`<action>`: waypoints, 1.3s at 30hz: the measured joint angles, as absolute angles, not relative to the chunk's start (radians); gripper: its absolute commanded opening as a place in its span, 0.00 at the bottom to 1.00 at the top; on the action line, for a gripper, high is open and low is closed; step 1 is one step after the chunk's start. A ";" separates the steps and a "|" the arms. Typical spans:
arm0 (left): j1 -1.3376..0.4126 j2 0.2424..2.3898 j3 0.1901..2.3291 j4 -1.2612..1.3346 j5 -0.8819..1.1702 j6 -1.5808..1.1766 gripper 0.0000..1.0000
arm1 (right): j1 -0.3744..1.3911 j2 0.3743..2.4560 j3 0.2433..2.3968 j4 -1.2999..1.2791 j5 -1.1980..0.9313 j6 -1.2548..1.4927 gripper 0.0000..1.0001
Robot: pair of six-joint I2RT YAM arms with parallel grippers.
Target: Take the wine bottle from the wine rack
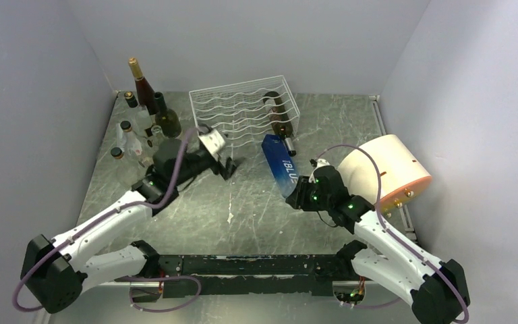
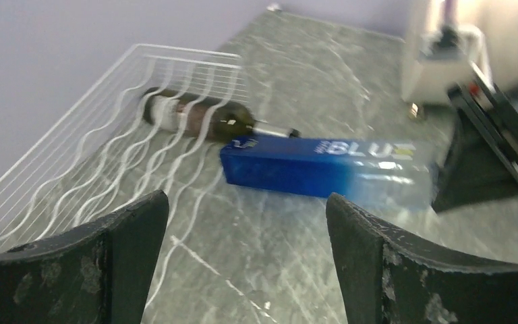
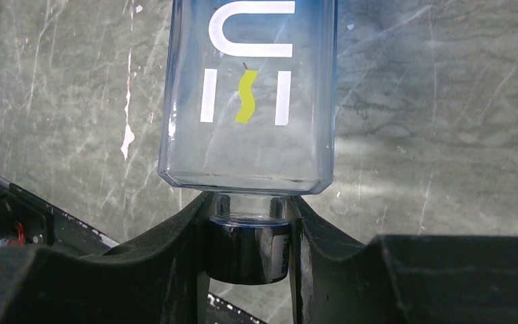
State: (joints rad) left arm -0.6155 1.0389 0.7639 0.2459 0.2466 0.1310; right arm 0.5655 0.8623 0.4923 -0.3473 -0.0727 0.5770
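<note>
Marble table (image 1: pixel 243 209) carries wine rack (image 1: pixel 239 111), upright bottles (image 1: pixel 141 118), cream cylinder (image 1: pixel 384 169), perhaps blue bottle (image 1: pixel 280 165).

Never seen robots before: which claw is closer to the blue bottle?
Right. The right gripper holds the blue bottle by its neck; the left gripper is open, apart from it, by the wine rack.

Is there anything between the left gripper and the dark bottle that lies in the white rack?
Yes. The wavy rods of the wine rack cross the line from the open left gripper to the dark bottle. The blue bottle, gripped at its neck by the right gripper, lies just in front of that bottle's mouth.
</note>
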 measured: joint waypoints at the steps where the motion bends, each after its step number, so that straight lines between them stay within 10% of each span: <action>1: -0.661 1.039 0.752 0.245 0.242 0.168 0.92 | 0.566 0.854 0.501 -0.373 -0.075 0.578 0.00; 11: -1.045 1.229 0.715 0.243 0.047 0.494 0.92 | 0.562 0.820 0.611 -0.577 -0.151 0.527 0.00; 26: -1.172 1.542 0.891 0.216 -0.027 0.864 0.94 | 0.560 0.849 0.707 -0.674 -0.265 0.441 0.00; 36: -1.176 1.612 0.942 0.199 0.000 0.878 0.61 | 0.559 0.849 0.725 -0.682 -0.299 0.403 0.00; 39: -1.180 1.614 0.940 0.219 -0.026 0.875 0.49 | 0.554 0.853 0.739 -0.687 -0.295 0.402 0.19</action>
